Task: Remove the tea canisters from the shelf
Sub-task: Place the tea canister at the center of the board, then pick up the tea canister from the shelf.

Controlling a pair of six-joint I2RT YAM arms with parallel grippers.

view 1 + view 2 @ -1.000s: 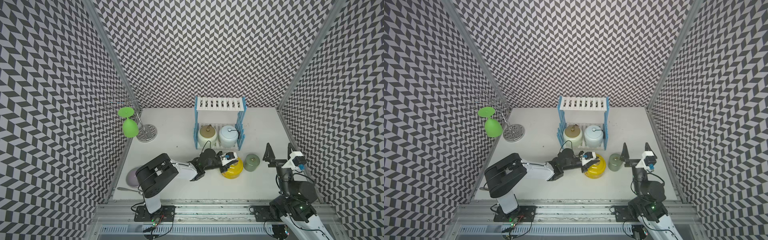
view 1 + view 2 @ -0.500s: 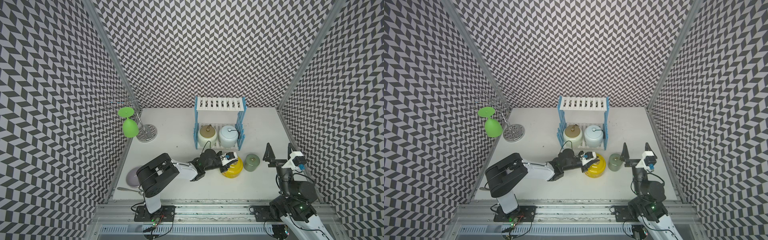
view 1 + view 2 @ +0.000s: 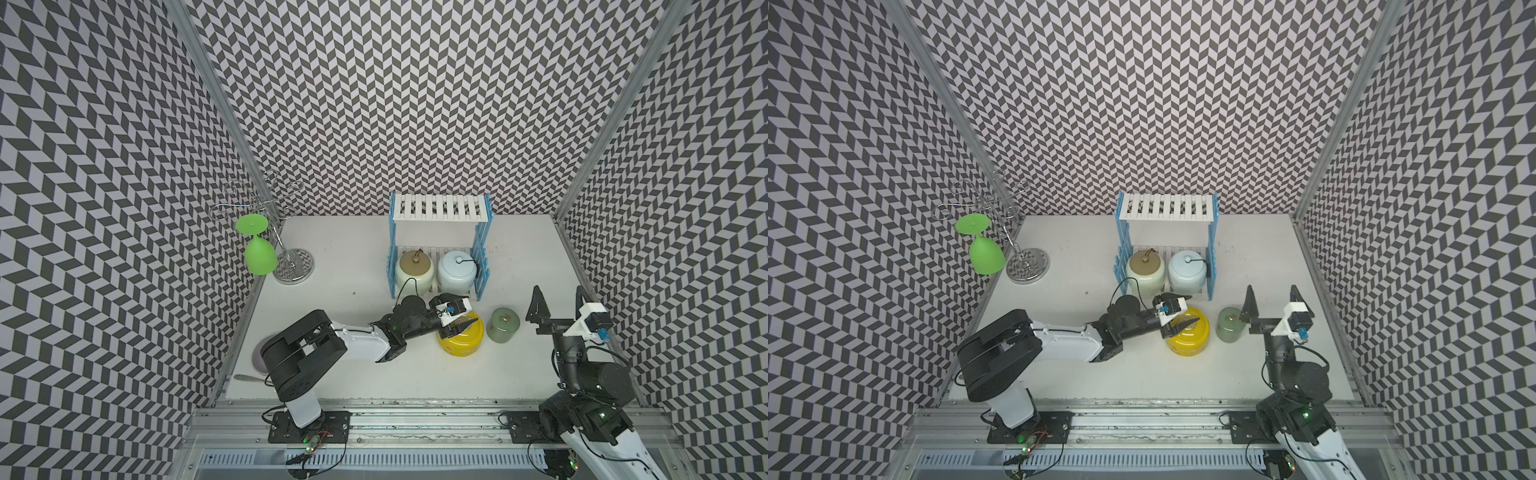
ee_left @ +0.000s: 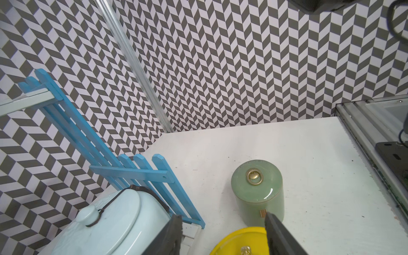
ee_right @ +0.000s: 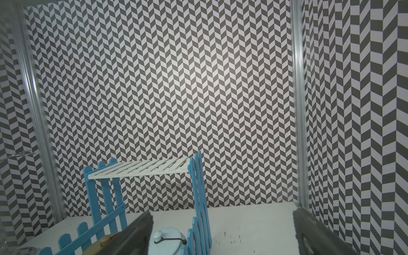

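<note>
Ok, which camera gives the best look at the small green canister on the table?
The left wrist view: the green canister sits close up, nearly whole, upright, its brass lid knob clear. Both top views show it small, beside the yellow canister. The right wrist view misses it.

The cream canister and the pale blue canister stand upright, side by side, on the lower tier of the shelf. The yellow canister and, to its right, the sage-green canister stand just nearer, off the shelf.

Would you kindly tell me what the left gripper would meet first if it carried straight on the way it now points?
Probably the small sage-green cylindrical canister: the left wrist view frames it between the fingers of the open left gripper, beyond the wide yellow canister beneath them, though depth is unclear.
</note>
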